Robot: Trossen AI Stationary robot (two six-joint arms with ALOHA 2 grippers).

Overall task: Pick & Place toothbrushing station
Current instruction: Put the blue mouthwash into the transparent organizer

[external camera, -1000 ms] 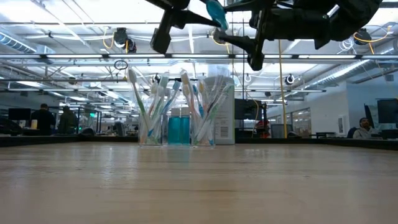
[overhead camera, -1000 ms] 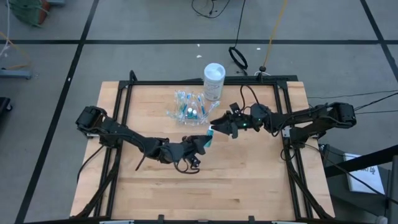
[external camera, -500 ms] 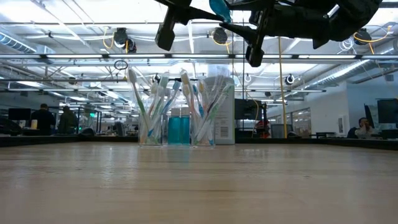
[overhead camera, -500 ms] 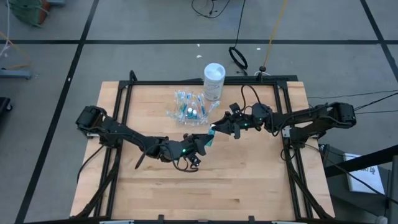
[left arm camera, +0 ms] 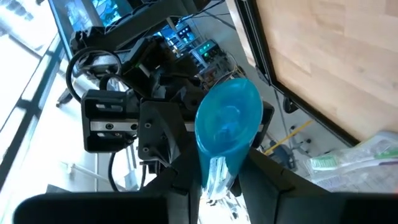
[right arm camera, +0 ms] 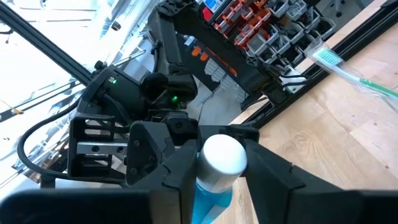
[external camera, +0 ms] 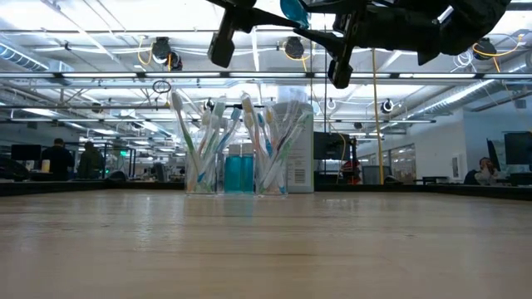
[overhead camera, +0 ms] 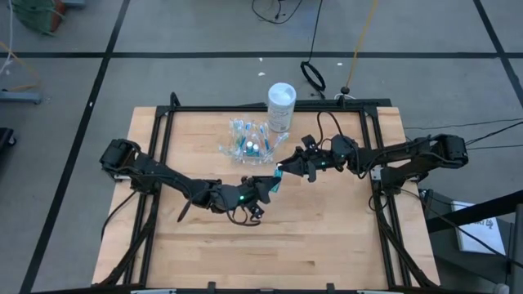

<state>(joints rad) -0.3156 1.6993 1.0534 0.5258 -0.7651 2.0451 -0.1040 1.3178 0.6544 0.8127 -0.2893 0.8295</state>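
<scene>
Two grippers meet mid-table, above the wood, on one small blue bottle. Left gripper (overhead camera: 269, 183) comes in from the left side; its wrist view shows its fingers (left arm camera: 180, 186) clamped narrow on the bottle's (left arm camera: 225, 127) lower part, rounded base facing the cam. Right gripper (overhead camera: 283, 170) reaches in from the right; its wrist view shows the white cap (right arm camera: 221, 155) of the bottle sitting between its two fingers (right arm camera: 171, 168), both sides look to be touching the cap end. So bottle is pinched at both ends, held in the air btwn the arms, well clear of the table (overhead camera: 327, 237). Low view confirms: bottle (external camera: 294, 12) up near the top of frame w/ both grippers, nothing under it but bare wood. Rest of the station sits toward the far edge of the table: clear plastic cup (overhead camera: 248, 144) area w/ pastel toothbrushes (external camera: 208, 133) standing bristles-up, and more blue bottles (external camera: 239, 173) upright among them, approx. centre of the cluster. White cylindrical container (overhead camera: 281, 106) stands just beside the cluster, on its right as seen from above. Writing: none legible on the bottle or container from any view; some print on the clear wrapper (left arm camera: 348, 158) at the left wrist view's edge, too small to read. People (external camera: 58, 158) seated far back in the room behind the table.
</scene>
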